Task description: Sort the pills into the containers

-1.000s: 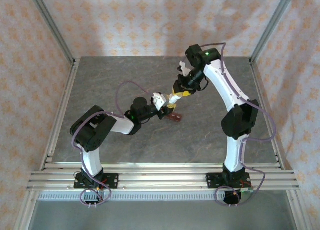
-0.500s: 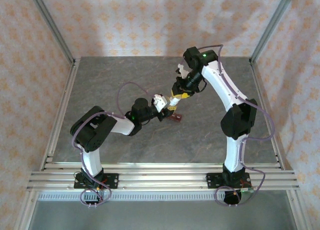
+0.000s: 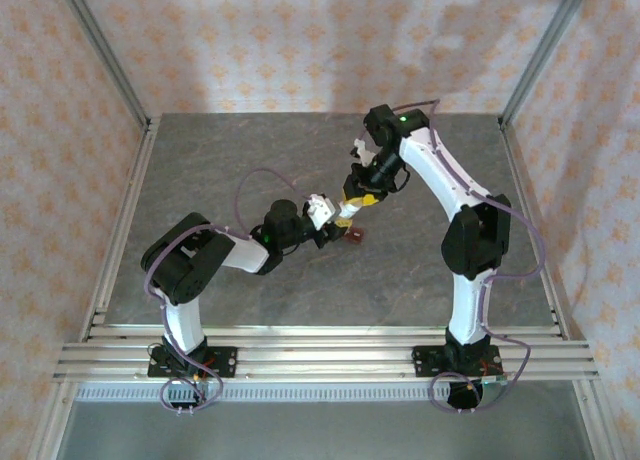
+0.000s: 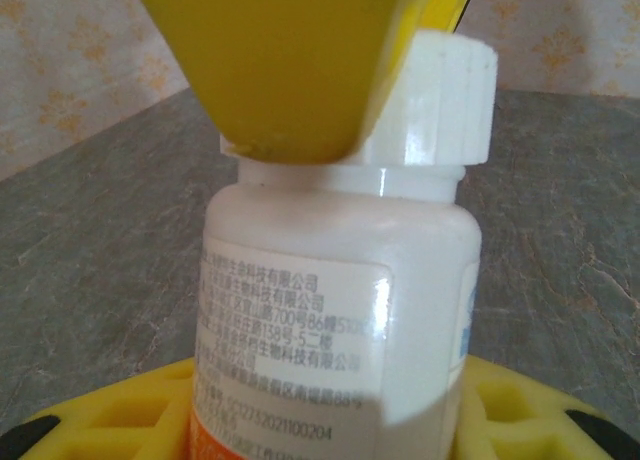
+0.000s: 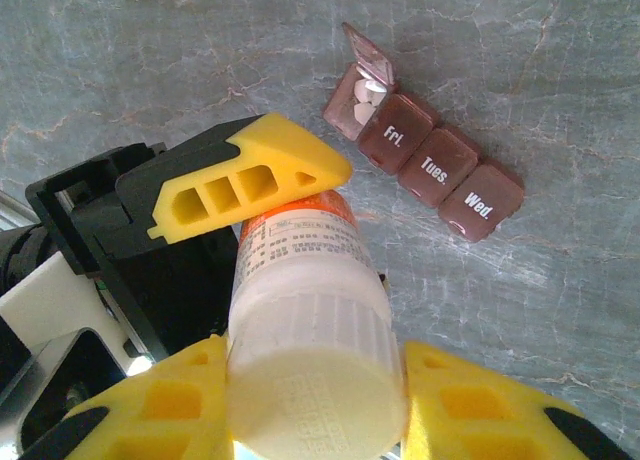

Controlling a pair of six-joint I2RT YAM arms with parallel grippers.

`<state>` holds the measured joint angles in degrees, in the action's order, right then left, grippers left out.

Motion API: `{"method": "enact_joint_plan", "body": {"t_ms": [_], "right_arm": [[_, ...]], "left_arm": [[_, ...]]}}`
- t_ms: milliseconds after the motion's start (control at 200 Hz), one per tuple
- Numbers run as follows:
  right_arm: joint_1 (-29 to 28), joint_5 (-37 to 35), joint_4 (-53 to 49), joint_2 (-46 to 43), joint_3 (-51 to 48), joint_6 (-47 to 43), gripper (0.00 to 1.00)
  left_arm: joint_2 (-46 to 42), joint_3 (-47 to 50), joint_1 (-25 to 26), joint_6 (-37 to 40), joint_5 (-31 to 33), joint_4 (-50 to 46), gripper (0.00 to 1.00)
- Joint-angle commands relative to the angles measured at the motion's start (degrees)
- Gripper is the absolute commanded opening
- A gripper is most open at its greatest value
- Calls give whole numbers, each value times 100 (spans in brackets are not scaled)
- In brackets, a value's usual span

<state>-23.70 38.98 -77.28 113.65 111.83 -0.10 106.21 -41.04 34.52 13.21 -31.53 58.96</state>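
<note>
A white pill bottle (image 4: 340, 310) with an orange band is held above the table between both grippers. My left gripper (image 4: 330, 420) is shut on the bottle's body (image 5: 300, 245), and one of its yellow fingers (image 5: 240, 185) lies across the label. My right gripper (image 5: 315, 400) is shut on the ribbed white cap (image 5: 315, 380), which sits on the bottle. The containers (image 5: 425, 145), a reddish-brown strip marked Fri., Tues. and Wed., lie on the table just past the bottle. The end compartment's lid stands open over white pills (image 5: 366, 92). In the top view the grippers (image 3: 345, 210) meet beside the containers (image 3: 352, 236).
The grey stone-patterned table (image 3: 220, 150) is ringed by aluminium rails (image 3: 130, 210) and patterned walls. The left arm's black wrist and cable (image 3: 275, 225) lie low over the table's middle. The right arm arches over from the right (image 3: 470, 230).
The right arm's wrist has moved a little down toward the left gripper. The bottle stays held by both grippers, and the jaws have not changed.
</note>
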Motion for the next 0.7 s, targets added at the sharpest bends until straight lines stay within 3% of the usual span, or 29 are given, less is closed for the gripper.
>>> {"method": "enact_joint_plan", "body": {"t_ms": [0, 375, 696], "right_arm": [[35, -95, 35, -203, -125, 8, 26], [-14, 953, 866, -312, -773, 572, 26], [72, 746, 914, -367, -763, 745, 25]], "left_arm": [[-312, -45, 0, 60, -51, 406, 0], [-402, -149, 41, -285, -77, 634, 0], [-425, -162, 81, -381, 22, 661, 0]]}}
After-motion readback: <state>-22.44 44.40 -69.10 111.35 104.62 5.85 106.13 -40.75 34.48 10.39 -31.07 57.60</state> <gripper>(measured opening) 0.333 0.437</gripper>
